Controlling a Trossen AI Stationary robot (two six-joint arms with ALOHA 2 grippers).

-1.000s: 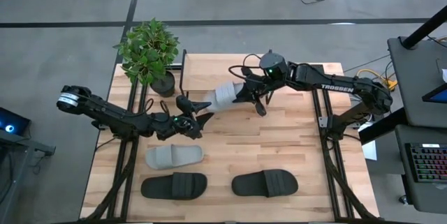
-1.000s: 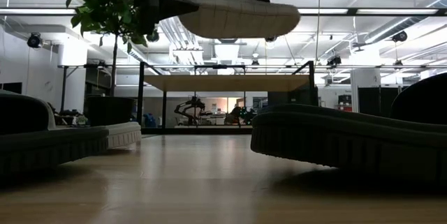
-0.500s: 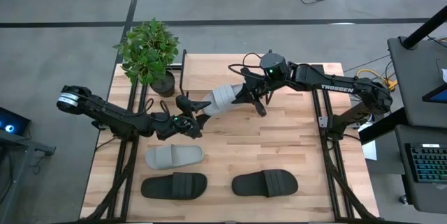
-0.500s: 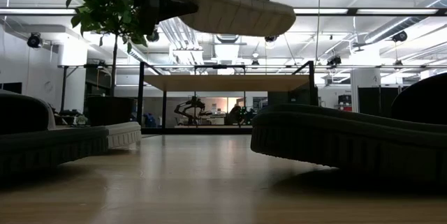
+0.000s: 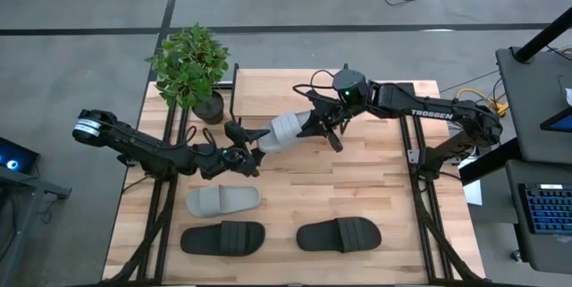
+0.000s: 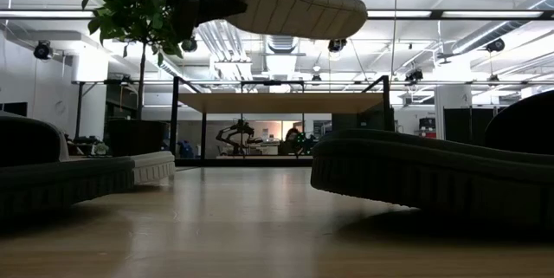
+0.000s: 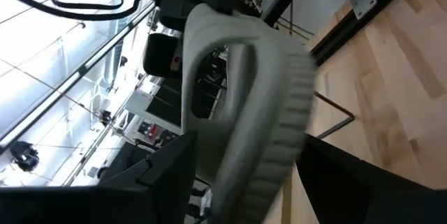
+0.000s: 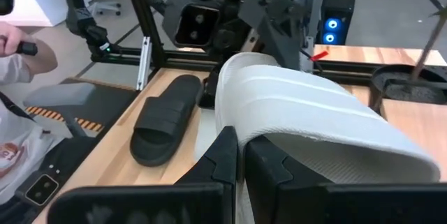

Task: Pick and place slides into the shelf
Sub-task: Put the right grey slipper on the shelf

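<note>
The right gripper (image 5: 313, 126) has its fingers pressed together on the strap of a light grey slide (image 5: 284, 130) and holds it in the air above the tabletop (image 5: 357, 189), sole downward in the low view. The left gripper (image 5: 255, 144) stands at the free end of that same slide, its fingers spread to either side of the end; whether the pads actually touch the foam cannot be told from here. The slide reads as a light moulded foam part: it hangs from a pinch at one end without visible sag, so it is probably fairly stiff along its length, while the wide strap would yield under pressure. The ribbed sole (image 6: 290, 5) should give good friction; the smooth strap is likely more slippery. The best holds appear to be the strap edge or the sole rim near an end, where thin fingers can close fully. The shelf (image 5: 277, 90) lies beyond the right gripper, toward the far edge of the table, next to a potted plant (image 5: 189, 71). The second grey slide (image 5: 222, 200) and two black slides (image 5: 222, 237) (image 5: 339, 234) rest flat on the table on the near side of both grippers, well apart from the shelf.
</note>
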